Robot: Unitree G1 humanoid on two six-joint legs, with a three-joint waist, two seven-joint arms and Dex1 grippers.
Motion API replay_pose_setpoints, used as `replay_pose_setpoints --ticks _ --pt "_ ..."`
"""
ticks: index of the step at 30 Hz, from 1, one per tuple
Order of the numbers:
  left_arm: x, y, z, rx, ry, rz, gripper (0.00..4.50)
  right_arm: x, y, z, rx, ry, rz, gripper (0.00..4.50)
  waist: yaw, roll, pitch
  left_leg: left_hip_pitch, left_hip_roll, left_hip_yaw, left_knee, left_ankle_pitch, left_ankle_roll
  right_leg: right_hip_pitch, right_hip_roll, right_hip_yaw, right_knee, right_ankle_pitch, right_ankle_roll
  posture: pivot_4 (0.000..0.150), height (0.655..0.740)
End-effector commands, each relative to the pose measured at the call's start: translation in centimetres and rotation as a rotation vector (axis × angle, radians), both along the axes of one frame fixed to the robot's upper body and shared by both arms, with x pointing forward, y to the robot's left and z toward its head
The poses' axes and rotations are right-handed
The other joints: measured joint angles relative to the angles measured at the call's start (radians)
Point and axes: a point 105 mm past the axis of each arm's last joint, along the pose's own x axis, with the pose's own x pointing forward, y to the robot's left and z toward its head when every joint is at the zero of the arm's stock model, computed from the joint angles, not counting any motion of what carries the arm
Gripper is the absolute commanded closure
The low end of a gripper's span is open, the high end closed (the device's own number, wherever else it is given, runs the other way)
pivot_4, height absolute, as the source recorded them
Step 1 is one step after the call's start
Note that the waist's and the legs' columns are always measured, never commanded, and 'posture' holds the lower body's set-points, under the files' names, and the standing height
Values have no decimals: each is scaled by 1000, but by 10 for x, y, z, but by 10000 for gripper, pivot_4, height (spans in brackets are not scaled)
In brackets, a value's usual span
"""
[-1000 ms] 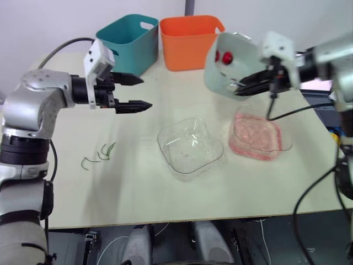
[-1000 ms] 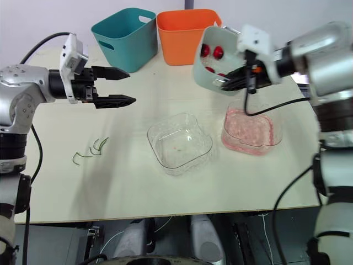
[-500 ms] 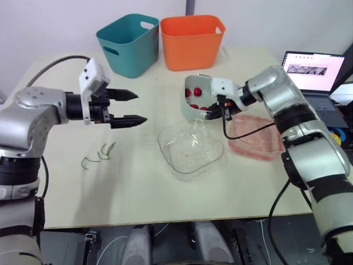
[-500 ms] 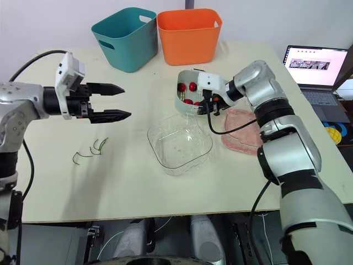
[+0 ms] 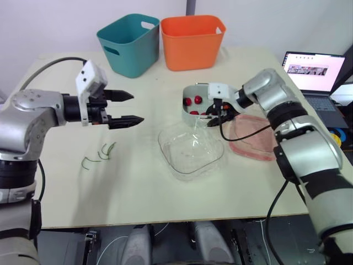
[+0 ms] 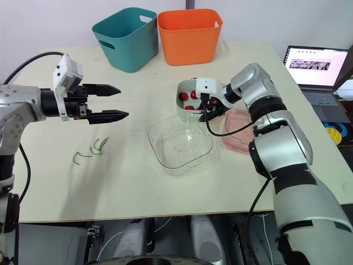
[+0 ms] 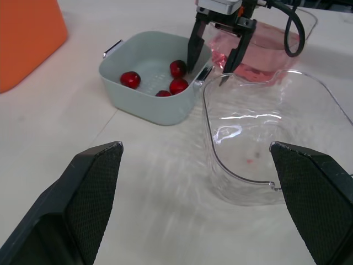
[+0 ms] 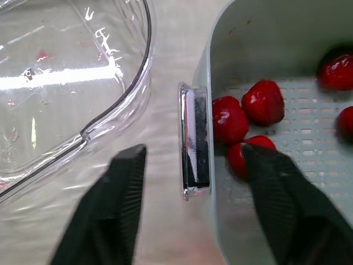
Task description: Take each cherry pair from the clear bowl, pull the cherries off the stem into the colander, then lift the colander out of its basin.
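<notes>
The pale green colander (image 5: pixel 190 114) stands on the table behind the clear bowl (image 5: pixel 190 148), with several red cherries (image 7: pixel 177 69) inside. My right gripper (image 8: pixel 193 157) is open, one finger on each side of the colander's metal handle (image 8: pixel 194 135), not pinching it. That gripper (image 7: pixel 208 73) is also in the left wrist view, at the colander's rim. The clear bowl holds no fruit. Right of it stands the basin (image 5: pixel 259 138) with pinkish water. My left gripper (image 5: pixel 137 106) hangs open above the left of the table, holding nothing.
Bare green stems (image 5: pixel 102 152) lie on the table under my left arm. A teal bin (image 5: pixel 128 41) and an orange bin (image 5: pixel 191 40) stand at the back edge. A laptop (image 5: pixel 311 69) sits beyond the table's right side.
My right gripper brought the colander down from above the basin to the table behind the clear bowl, then opened and let go of its handle. The left gripper barely moved.
</notes>
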Motion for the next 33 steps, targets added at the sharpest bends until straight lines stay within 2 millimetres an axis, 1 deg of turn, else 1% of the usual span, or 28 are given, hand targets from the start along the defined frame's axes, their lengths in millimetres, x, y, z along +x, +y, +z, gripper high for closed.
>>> replay_pose_setpoints --ticks 1,3,5,6,7,8,10,11,12,14,16,19,20,21,23,25,27,30,33 --pt "2 7 13 14 -64 22 0 2 -8 52 49 -136 18 13247 0 0 0 0 0 0 0 0 0 0 0 0 0 0 0 1500 7400" --pt "6 12 16 9 -91 49 0 -1 -17 66 71 -168 12 13247 2 0 0 0 0 0 0 0 0 0 0 0 0 0 0 1500 7400" --pt "13 19 24 -4 -164 107 0 -6 -31 87 120 -213 -11 13247 3 0 0 0 0 0 0 0 0 0 0 0 0 0 0 1500 7400" --pt "15 22 32 -35 -212 128 0 -8 -38 97 143 -247 -29 13247 3 0 0 0 0 0 0 0 0 1 0 0 -1 0 0 1500 7400" --pt "15 26 33 -44 -213 135 0 -11 -45 106 172 -281 -48 13247 4 0 0 0 0 0 0 0 0 0 0 0 -1 0 0 1500 7400" --pt "13 30 31 -36 -182 135 0 -15 -53 116 206 -318 -80 13247 4 0 0 0 0 0 0 0 0 0 0 0 -1 0 0 1500 7400" --pt "4 42 26 -33 -116 148 0 -29 -71 134 298 -364 -162 13247 4 0 0 0 0 0 -1 0 0 0 0 0 -1 0 0 1500 7400" --pt "-1 52 24 -40 -81 165 0 -41 -79 141 362 -366 -192 13247 4 0 0 0 0 0 -2 0 0 0 0 0 -2 0 0 1500 7400" --pt "-5 61 22 -49 -55 185 0 -54 -85 143 413 -358 -219 11650 4 0 0 0 0 0 -4 0 0 0 0 0 -3 0 0 1500 7400" --pt "-14 75 17 -60 -7 218 0 -74 -96 140 491 -337 -289 7617 4 0 0 1 0 0 -6 0 0 0 0 0 -3 -1 0 1500 7400" --pt "-17 90 12 -69 13 276 0 -90 -113 132 547 -317 -401 617 3 0 0 1 0 0 -5 0 0 0 0 0 -2 -1 -1 1500 7400" --pt "-22 112 2 -82 27 367 0 -111 -147 114 620 -299 -588 242 5 0 0 2 0 0 -4 0 0 1 0 0 -2 -4 -3 1500 7400" --pt "-23 117 -1 -89 28 389 0 -117 -155 109 649 -287 -634 242 5 0 0 3 0 1 -3 0 0 2 0 0 -2 -5 -3 1500 7400" --pt "-24 121 -3 -98 31 407 0 -123 -161 104 683 -271 -666 242 6 0 0 3 0 1 -3 0 0 2 0 0 -3 -5 -3 1500 7400" --pt "-27 129 -11 -117 56 437 0 -137 -171 87 718 -210 -723 242 7 0 0 3 0 1 -3 0 0 3 -1 0 -3 -5 -3 1500 7400" --pt "-31 132 -23 -113 116 447 0 -151 -174 71 740 -132 -754 242 7 -1 0 3 0 1 -3 0 0 4 0 0 -3 -5 -3 1500 7400" --pt "-34 133 -33 -105 158 446 0 -159 -175 62 758 -86 -769 242 5 0 0 4 0 1 -4 0 0 4 -1 0 -4 -5 -3 1500 7400" --pt "-34 134 -40 -117 192 447 0 -165 -176 51 735 -60 -780 242 2 0 0 5 1 1 -4 0 0 4 0 1 -4 -5 -3 1500 7400" --pt "-35 132 -44 -132 215 443 0 -166 -178 48 719 -63 -790 242 3 0 0 6 1 2 -4 0 0 5 0 1 -5 -5 -3 1500 7400"
